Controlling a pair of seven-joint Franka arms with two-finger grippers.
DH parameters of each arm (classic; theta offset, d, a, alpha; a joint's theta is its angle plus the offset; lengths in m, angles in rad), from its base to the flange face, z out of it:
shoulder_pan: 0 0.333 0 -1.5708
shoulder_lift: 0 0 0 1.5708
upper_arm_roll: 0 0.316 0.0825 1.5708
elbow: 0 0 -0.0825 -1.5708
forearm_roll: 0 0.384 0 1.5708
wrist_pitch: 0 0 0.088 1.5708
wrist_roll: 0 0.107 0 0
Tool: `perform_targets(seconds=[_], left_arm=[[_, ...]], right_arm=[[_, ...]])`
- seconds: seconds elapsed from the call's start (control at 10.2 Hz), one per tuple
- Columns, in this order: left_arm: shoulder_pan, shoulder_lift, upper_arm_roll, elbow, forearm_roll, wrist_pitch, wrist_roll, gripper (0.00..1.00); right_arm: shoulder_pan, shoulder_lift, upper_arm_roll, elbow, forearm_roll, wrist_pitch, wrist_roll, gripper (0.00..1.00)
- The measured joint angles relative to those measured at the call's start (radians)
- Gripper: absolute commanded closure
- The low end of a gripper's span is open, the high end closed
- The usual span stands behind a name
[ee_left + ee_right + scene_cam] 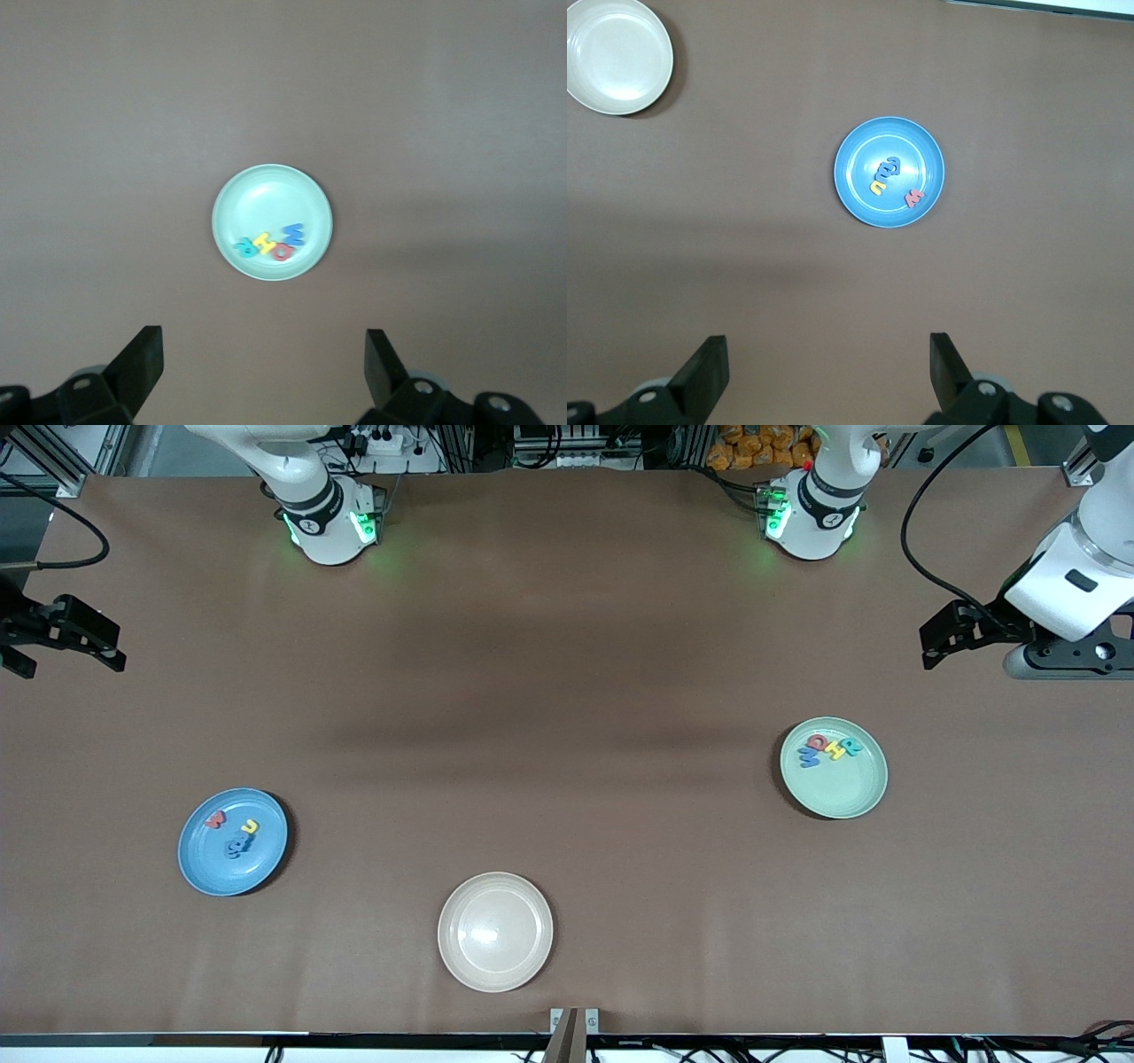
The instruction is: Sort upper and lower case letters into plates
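**Both tools released and raised at the tabletop's two ends**

Both tools hung in the air with fingers spread wide and nothing between them. The left tool was over bare tabletop at the left arm's end, close to that edge, and in its wrist view the two dark fingers stood well apart. The right tool was over the right arm's end, also close to the edge, and its fingers were open in the same way. The right arm waited; the left arm was moving slowly.

The mint green plate lay toward the left arm's end, with free tabletop all around its rim. Four small letters lay together in it, against the part of the rim farther from the front camera: blue, red, yellow and teal. The blue plate lay toward the right arm's end, a little nearer to the front camera than the green one. It held four letters, a pink one, a yellow one and two blue ones, close together in the half farther from the camera.

A beige plate lay between the two, nearest to the front camera and near the tabletop's front edge, with nothing in it. The three plates were well apart. A wide open stretch of brown surface ran between the plates and the robot bases.
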Motion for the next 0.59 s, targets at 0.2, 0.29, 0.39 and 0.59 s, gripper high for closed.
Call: perform_targets(seconds=[0.2,0.29,0.39,0.59], left_arm=[[0.001,0.0,0.002,-0.004,-0.038,0.021,-0.013,0.0],[0.001,0.0,0.004,-0.005,-0.039,0.024,-0.013,0.0],[0.001,0.0,0.004,-0.005,-0.039,0.025,-0.013,0.0],[0.001,0.0,0.005,-0.005,-0.036,0.025,-0.001,0.0]], right_arm=[[0.0,0.0,0.0,0.0,0.0,0.0,0.0,0.0],[0.0,0.0,0.0,0.0,0.004,0.0,0.0,0.0],[0.0,0.0,0.0,0.0,0.013,0.0,0.0,0.0],[0.0,-0.001,-0.002,0.0,0.02,0.0,0.0,0.0]])
